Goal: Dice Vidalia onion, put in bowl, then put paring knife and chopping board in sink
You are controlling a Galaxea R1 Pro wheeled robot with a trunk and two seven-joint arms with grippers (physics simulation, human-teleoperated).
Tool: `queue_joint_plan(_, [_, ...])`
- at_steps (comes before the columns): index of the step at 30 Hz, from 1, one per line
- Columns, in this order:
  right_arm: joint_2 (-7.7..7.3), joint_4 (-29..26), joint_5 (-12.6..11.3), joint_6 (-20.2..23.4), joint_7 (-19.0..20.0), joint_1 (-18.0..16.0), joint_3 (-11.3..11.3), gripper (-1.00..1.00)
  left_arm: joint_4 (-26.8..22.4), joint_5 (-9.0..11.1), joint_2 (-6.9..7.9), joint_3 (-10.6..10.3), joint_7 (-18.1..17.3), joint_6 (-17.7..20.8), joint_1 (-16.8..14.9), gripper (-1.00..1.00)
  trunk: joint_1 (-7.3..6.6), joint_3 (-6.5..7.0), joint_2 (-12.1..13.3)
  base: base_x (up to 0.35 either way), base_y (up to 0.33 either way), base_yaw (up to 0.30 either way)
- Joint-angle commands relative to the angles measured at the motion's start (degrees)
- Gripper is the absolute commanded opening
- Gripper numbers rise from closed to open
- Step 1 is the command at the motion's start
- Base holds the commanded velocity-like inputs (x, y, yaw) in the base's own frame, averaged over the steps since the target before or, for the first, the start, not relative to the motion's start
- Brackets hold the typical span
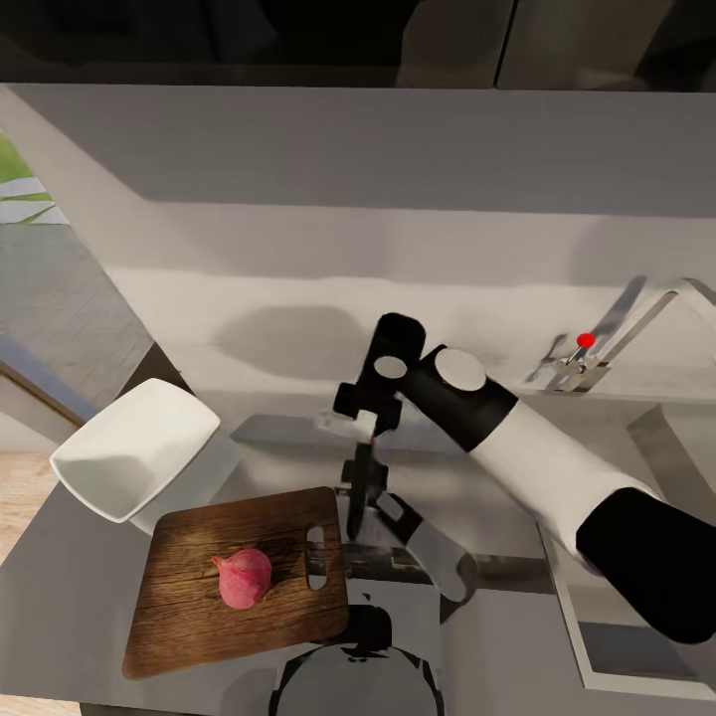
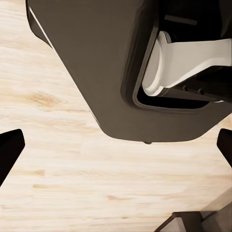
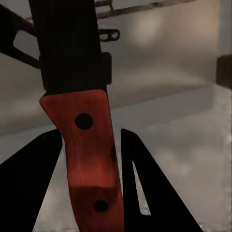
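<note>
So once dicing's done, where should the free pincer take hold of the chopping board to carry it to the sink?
Probably the short edge by the slot hole of the chopping board, coming from the sink side. That edge overhangs nothing visible, but it is thin, nearest the sink, and away from the onion.

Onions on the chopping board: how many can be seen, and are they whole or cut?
1. A single whole Vidalia onion lies near the middle of the chopping board, uncut. No diced pieces can be seen; the right hand holds the paring knife just beyond the board's right edge.
</note>
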Motion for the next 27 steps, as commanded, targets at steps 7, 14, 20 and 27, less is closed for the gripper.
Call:
queue_joint_plan(7, [-0.08, -3.09, 0.43, -0.33, 0.09, -0.06, -3.61, -1.00, 0.28, 0.59, -0.05, -0.36, -0.29, -0.42, -0.12, 1.00, 0.03, -0.08, -0.09, 0.000, 0.000, 0.000])
queue_joint_plan(14, [-0.14, -7.25, 3.96, -0.42, 0.09, -0.06, -3.84, -1.00, 0.28, 0.58, -0.02, -0.37, -0.29, -0.42, -0.11, 1.00, 0.03, -0.08, -0.09, 0.000, 0.000, 0.000])
queue_joint_plan(20, [-0.11, -8.72, 6.87, -0.39, 0.09, -0.05, -3.77, -1.00, 0.28, 0.59, -0.01, -0.44, -0.29, -0.42, -0.10, 1.00, 0.03, -0.08, -0.09, 0.000, 0.000, 0.000])
queue_joint_plan(27, [-0.03, -9.16, 7.05, -0.31, 0.09, -0.05, -3.89, -1.00, 0.28, 0.59, -0.01, -0.44, -0.29, -0.42, -0.11, 1.00, 0.03, -0.08, -0.09, 0.000, 0.000, 0.000])
